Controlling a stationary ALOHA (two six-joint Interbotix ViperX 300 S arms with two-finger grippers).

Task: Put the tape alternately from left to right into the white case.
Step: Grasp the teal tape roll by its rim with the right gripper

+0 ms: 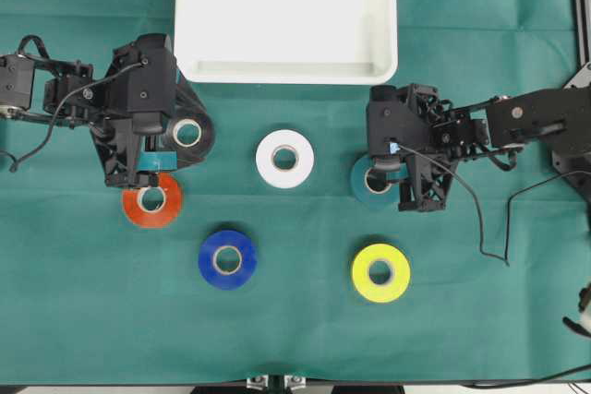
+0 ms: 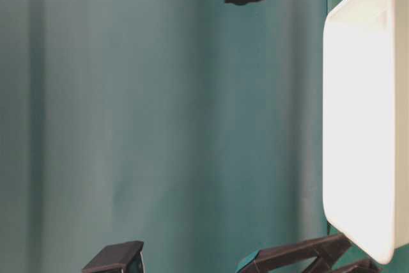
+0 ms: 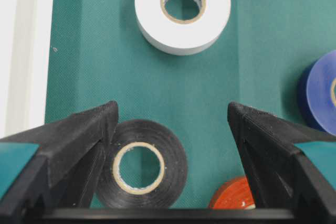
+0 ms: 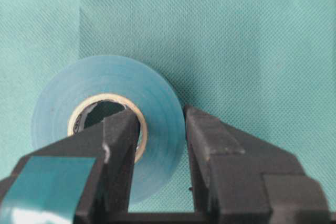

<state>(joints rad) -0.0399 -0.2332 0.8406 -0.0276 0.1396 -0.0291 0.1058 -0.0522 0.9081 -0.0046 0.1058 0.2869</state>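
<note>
The white case [image 1: 286, 72] lies at the top centre, and its rim shows at the left edge in the left wrist view [image 3: 21, 51]. Six rolls of tape lie on the green cloth: black [image 1: 199, 147], white [image 1: 284, 159], teal [image 1: 358, 186], orange-red [image 1: 152, 200], blue [image 1: 227, 259], yellow [image 1: 380, 272]. My left gripper [image 3: 173, 114] stands open above the black roll [image 3: 173, 166]. My right gripper [image 4: 161, 124] is shut on the teal roll [image 4: 58, 108], one finger inside the core and one outside the wall.
Close to the left gripper are the orange-red roll [image 3: 233, 195], the blue roll [image 3: 315, 93] and, ahead, the white roll [image 3: 210, 14]. A cable [image 1: 480, 219] trails from the right arm. The table-level view shows the case [image 2: 358, 126] at its right edge.
</note>
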